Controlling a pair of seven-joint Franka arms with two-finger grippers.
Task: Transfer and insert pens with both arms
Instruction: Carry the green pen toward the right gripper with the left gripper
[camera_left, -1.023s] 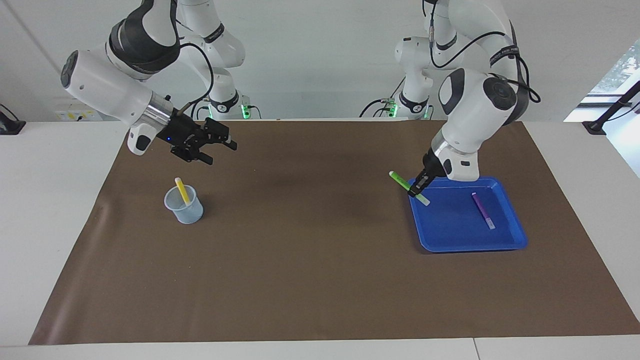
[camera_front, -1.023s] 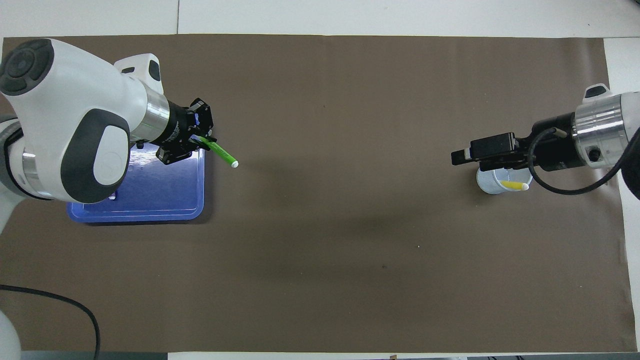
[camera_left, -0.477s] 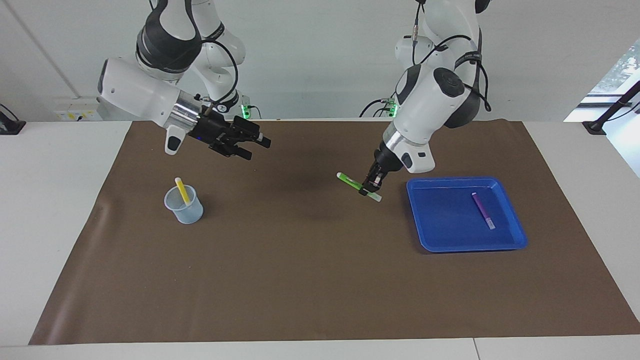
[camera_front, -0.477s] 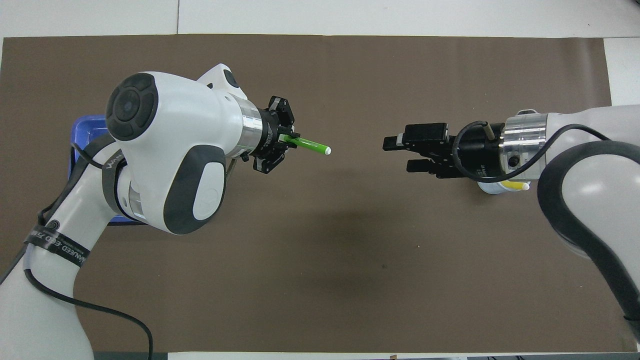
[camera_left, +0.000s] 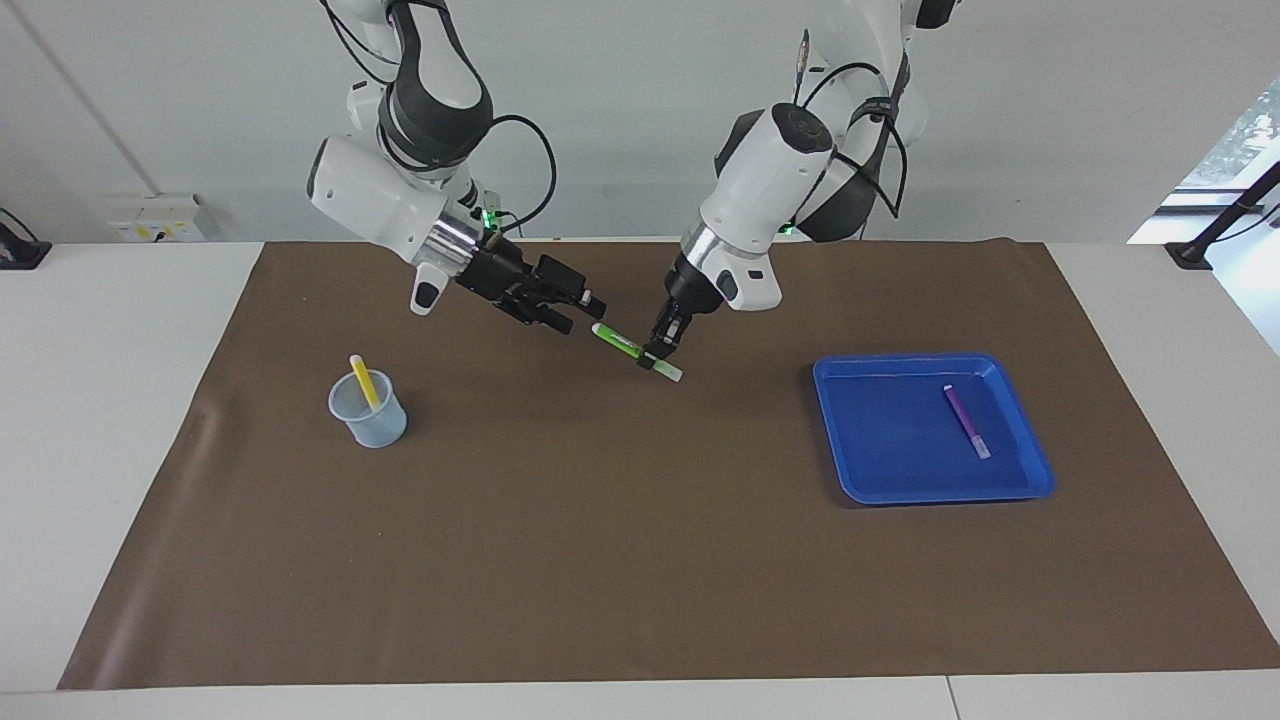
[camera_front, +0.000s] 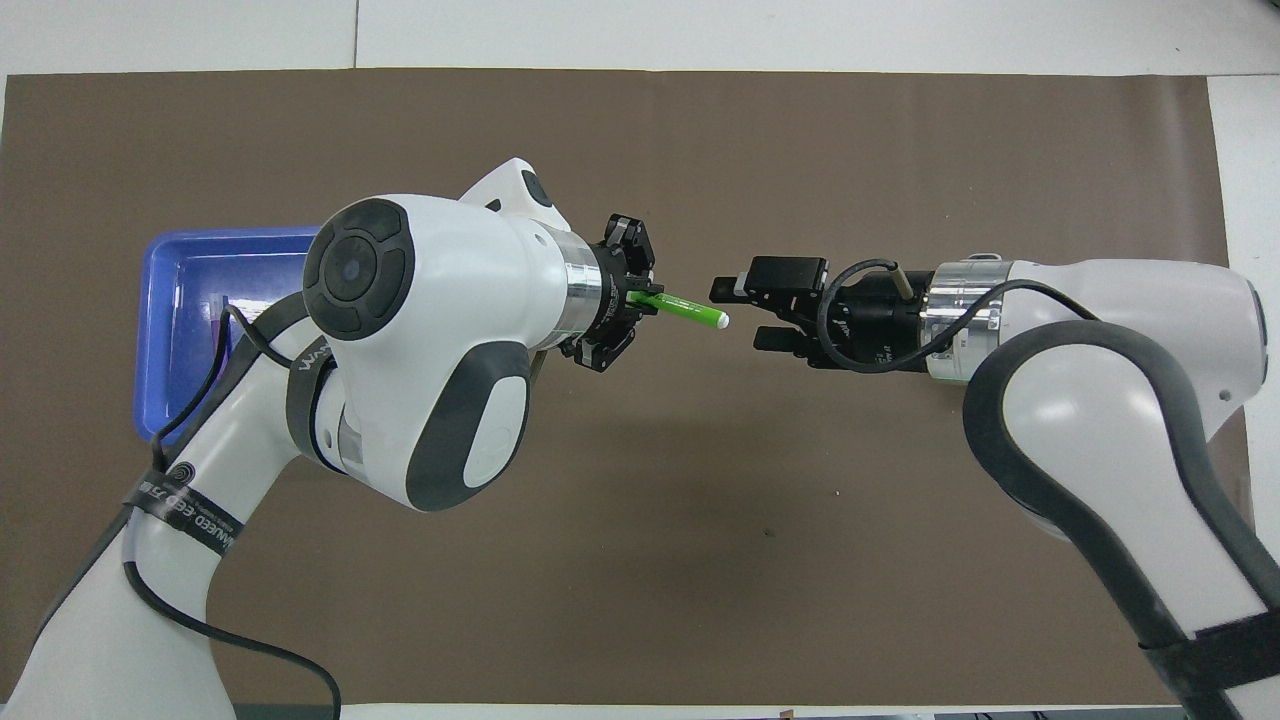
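Note:
My left gripper (camera_left: 660, 352) is shut on the green pen (camera_left: 620, 342) near its pale cap end, up over the middle of the brown mat. The green pen (camera_front: 690, 309) sticks out level from the left gripper (camera_front: 640, 300) toward my right gripper (camera_front: 735, 315). The right gripper (camera_left: 583, 313) is open, and the pen's tip sits at the mouth between its fingers. The yellow pen (camera_left: 364, 382) stands slanted in a clear cup (camera_left: 375, 425). The purple pen (camera_left: 965, 420) lies in the blue tray (camera_left: 1000, 485).
The cup stands toward the right arm's end of the brown mat (camera_left: 620, 560). At the left arm's end lies the blue tray (camera_front: 180, 300). In the overhead view the arms hide the cup and part of the tray.
The left arm has carried the green pen from the tray's edge to the mat's middle. The right gripper has come from over the cup to meet the pen's tip.

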